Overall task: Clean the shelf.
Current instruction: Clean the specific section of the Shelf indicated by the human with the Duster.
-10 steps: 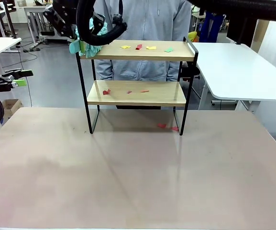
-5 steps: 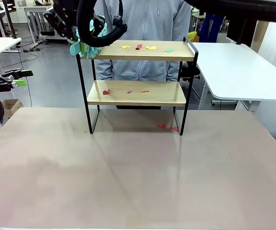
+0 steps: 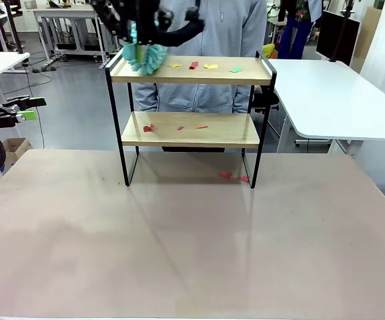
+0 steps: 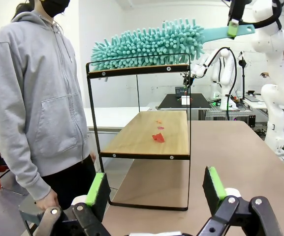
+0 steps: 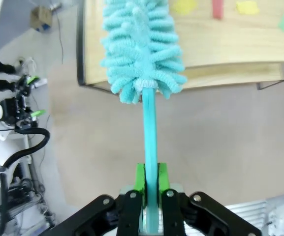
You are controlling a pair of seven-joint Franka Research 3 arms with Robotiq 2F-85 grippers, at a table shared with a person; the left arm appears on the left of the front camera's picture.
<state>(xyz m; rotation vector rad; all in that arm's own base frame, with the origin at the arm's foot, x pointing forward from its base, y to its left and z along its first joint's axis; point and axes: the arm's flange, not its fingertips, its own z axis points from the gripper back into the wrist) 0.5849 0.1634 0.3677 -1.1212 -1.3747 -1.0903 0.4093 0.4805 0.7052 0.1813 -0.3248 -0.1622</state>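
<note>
The shelf (image 3: pixel 185 79) was one small rack: two light wood boards in a thin black frame on four slim legs. It stood on the worktop (image 3: pixel 179 247), straight ahead of the left hand (image 4: pixel 155 189), whose green-padded fingers were spread wide with nothing between them. The right hand (image 5: pixel 150 184) was clenched on the handle of one teal duster (image 5: pixel 142 44). Its fluffy head, beyond the fingertips, lay over one end of the top board. Past the head, four paper scraps (image 3: pixel 210 66) lay on that board: two yellow, one red, one green. Three red scraps (image 3: pixel 148 127) lay on the lower board, and two more on the worktop beneath it. One person (image 3: pixel 205 27) in a grey hoodie stood behind the shelf.
</note>
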